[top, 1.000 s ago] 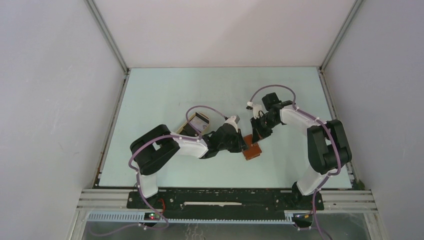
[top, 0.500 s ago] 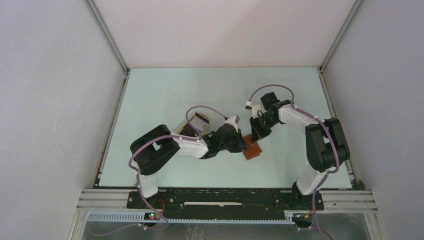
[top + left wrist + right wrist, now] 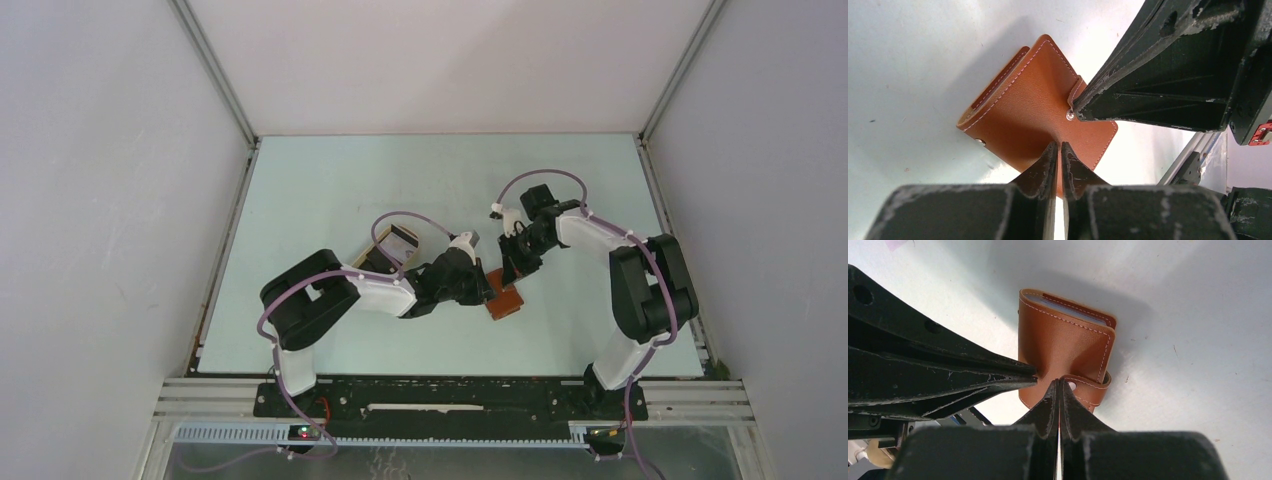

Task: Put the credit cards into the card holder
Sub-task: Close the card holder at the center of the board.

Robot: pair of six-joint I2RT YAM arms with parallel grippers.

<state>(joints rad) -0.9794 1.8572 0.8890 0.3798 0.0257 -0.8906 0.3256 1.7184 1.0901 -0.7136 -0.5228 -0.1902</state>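
Observation:
The card holder (image 3: 507,303) is a reddish-brown leather wallet lying folded on the table (image 3: 420,180). In the left wrist view the card holder (image 3: 1033,105) shows its stitched cover and clasp tab (image 3: 1075,90). My left gripper (image 3: 1058,145) is shut, and its tips press on the cover. My right gripper (image 3: 1058,382) is also shut, with its tips on the cover beside the tab's snap (image 3: 1071,385). A pale card edge (image 3: 1068,309) shows inside the card holder (image 3: 1063,340). More credit cards (image 3: 402,238) lie in a tan tray.
The tan tray (image 3: 380,252) sits left of the card holder, partly under my left arm (image 3: 380,290). White walls close in the pale green table on three sides. A metal rail (image 3: 450,395) runs along the near edge.
My right arm's elbow has drawn slightly left. Both gripper tips stay on the card holder, which has not moved.

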